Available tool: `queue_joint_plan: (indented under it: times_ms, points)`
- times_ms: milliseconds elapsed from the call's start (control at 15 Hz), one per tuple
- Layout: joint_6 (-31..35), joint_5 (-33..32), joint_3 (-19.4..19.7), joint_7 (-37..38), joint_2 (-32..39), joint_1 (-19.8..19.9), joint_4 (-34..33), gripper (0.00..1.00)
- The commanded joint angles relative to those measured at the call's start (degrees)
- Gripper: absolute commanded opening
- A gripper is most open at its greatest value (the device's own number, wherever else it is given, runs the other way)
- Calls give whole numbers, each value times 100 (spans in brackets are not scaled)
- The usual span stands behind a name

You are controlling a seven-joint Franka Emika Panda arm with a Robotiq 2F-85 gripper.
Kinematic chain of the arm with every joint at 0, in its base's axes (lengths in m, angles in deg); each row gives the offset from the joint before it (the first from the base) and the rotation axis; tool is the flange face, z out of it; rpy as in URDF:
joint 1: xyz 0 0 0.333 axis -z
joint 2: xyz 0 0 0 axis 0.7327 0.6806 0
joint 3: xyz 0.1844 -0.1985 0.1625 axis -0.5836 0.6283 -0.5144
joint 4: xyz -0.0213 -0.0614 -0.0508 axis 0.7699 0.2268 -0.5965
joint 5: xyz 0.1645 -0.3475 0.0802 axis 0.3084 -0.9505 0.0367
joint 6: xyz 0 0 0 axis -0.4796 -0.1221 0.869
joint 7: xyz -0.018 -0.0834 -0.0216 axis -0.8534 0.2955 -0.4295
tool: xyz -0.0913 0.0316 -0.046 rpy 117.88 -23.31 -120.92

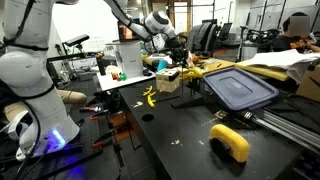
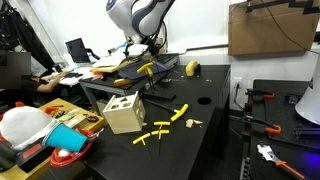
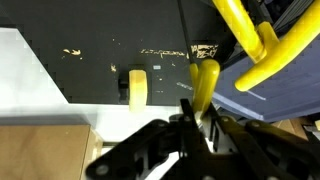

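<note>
Table: We are looking at a black table (image 1: 180,135) that is carrying everything here. It is showing in both exterior views and as a dark band across the wrist view.
Arm: The white arm (image 2: 135,15) is reaching down over the table from above.
Lid: A blue-grey lid (image 1: 240,90) is lying flat on the table. In the wrist view its edge is filling the right side.
Box: A wooden box (image 2: 122,114) with holes in its top is standing on the table. In the wrist view it is not showing.
Gripper: The gripper (image 3: 197,112) is hanging above the table. In the wrist view we are seeing it at the bottom.
Jaws: They are pressing narrowly together around the yellow stick.
Roll: A yellow roll (image 3: 138,87) is lying on bare table, apart from the lid and out beyond the fingers.
Piece beside lid: A curved yellow piece (image 3: 240,28) is standing upright beside the lid.
Loose pieces: Some loose yellow pieces (image 2: 178,114) are lying on the table near the box.
Held thing: The yellow stick (image 3: 205,82) is poking out from between the fingers, off the table and just beside the lid's edge. We are not able to tell whether it is touching the lid.
</note>
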Motion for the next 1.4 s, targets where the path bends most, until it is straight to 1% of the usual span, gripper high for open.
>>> queue_joint_plan:
  times_ms: [0,267,867,1333]
  points:
    - [116,-107,-2,51,-86,21,105,4]
    - [165,-193,1,95,-89,16,110,4]
    - [642,-184,8,87,-59,58,126,4]
    - [558,-129,3,51,-135,62,181,4]
